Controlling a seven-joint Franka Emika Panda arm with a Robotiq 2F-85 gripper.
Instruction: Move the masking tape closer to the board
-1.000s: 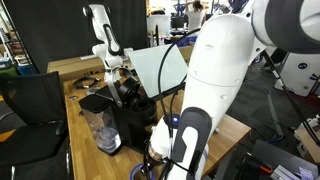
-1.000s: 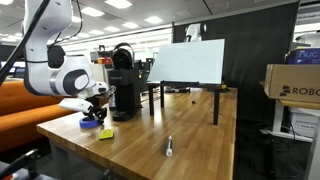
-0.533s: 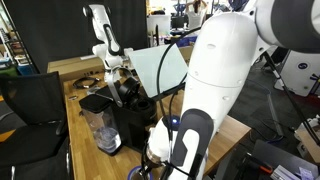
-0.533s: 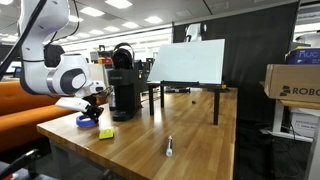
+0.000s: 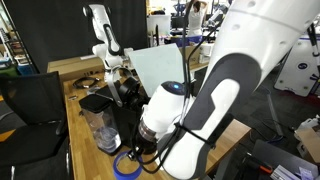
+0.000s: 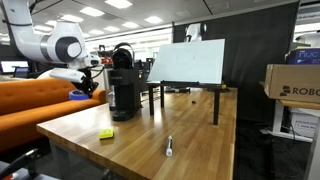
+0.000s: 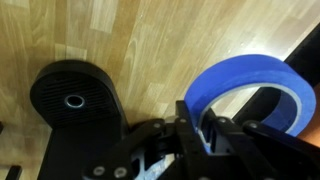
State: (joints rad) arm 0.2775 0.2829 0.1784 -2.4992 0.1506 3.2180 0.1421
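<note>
My gripper point(image 7: 197, 126) is shut on the wall of the masking tape point(image 7: 247, 84), a blue ring with a pale inner side; one finger is inside the ring, one outside. In an exterior view the gripper point(image 6: 85, 91) holds the tape point(image 6: 77, 96) in the air above the wooden table, to the left of the coffee machine. The tape also shows low in an exterior view point(image 5: 126, 166), under the gripper point(image 5: 138, 156). The board point(image 6: 188, 62) is a white tilted panel on a black stand farther back; it shows in both exterior views point(image 5: 160, 66).
A black coffee machine point(image 6: 124, 85) stands between the gripper and the board. A yellow note point(image 6: 106, 133) and a white marker point(image 6: 169, 146) lie on the wooden table point(image 6: 200, 140). A black round part point(image 7: 70, 100) lies below the wrist. A second white arm point(image 5: 103, 35) stands at the back.
The gripper has lifted the tape off the table, up and slightly left, to the height of the coffee machine's middle. The arm has risen in an exterior view.
</note>
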